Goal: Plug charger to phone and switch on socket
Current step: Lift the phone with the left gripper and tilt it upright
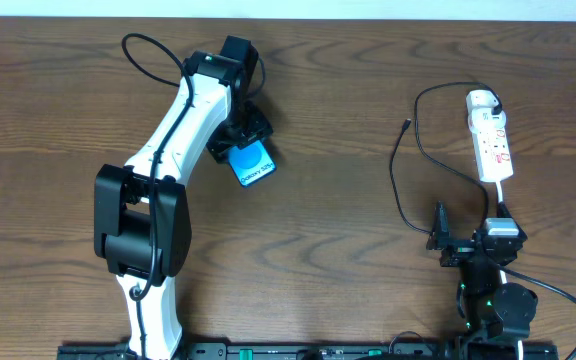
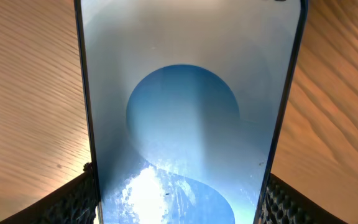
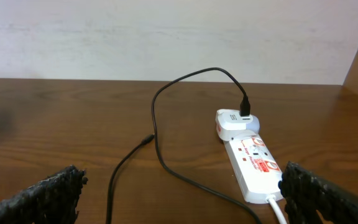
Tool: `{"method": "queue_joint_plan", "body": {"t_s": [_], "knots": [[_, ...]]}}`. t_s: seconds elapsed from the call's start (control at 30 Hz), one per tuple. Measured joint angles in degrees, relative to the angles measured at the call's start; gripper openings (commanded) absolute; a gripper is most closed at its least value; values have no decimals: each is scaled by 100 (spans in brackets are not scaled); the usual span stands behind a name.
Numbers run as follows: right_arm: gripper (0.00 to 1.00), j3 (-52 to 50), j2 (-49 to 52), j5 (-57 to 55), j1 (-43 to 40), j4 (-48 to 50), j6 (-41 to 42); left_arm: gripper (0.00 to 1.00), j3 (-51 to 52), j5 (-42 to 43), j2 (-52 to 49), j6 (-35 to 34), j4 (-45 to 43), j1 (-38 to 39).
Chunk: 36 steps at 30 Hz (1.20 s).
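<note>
The phone (image 1: 255, 164) is held with its blue screen up above the wooden table, left of centre. My left gripper (image 1: 236, 138) is over its far end. In the left wrist view the phone (image 2: 185, 99) fills the space between the fingers, and the left gripper (image 2: 179, 177) is shut on its two long edges. The socket (image 1: 492, 140) lies at the far right, also in the right wrist view (image 3: 253, 163). The charger cable (image 1: 396, 175) (image 3: 182, 177) runs from a white adapter (image 3: 235, 123) in the socket, with its plug tip (image 3: 149, 138) free on the table. My right gripper (image 1: 471, 242) is open and empty, short of the socket.
The socket's white cord (image 3: 279, 211) runs toward my right arm base. A pale wall (image 3: 166, 37) stands behind the table's far edge. Bare wood lies between the phone and the cable loops.
</note>
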State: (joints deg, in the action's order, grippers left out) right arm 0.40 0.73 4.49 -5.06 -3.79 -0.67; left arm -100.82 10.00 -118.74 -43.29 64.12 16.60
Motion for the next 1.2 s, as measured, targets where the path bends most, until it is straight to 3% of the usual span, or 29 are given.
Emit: {"method": "queue_joint_plan", "body": {"t_s": [0.37,0.8,1.2], "knots": [[99,0,0,0,0,0,2,72,0,1930,2,286,109,0],[99,0,0,0,0,0,0,72,0,3609,2,291,144,0],[99,0,0,0,0,0,2,72,0,4096,2,291,144,0]]}}
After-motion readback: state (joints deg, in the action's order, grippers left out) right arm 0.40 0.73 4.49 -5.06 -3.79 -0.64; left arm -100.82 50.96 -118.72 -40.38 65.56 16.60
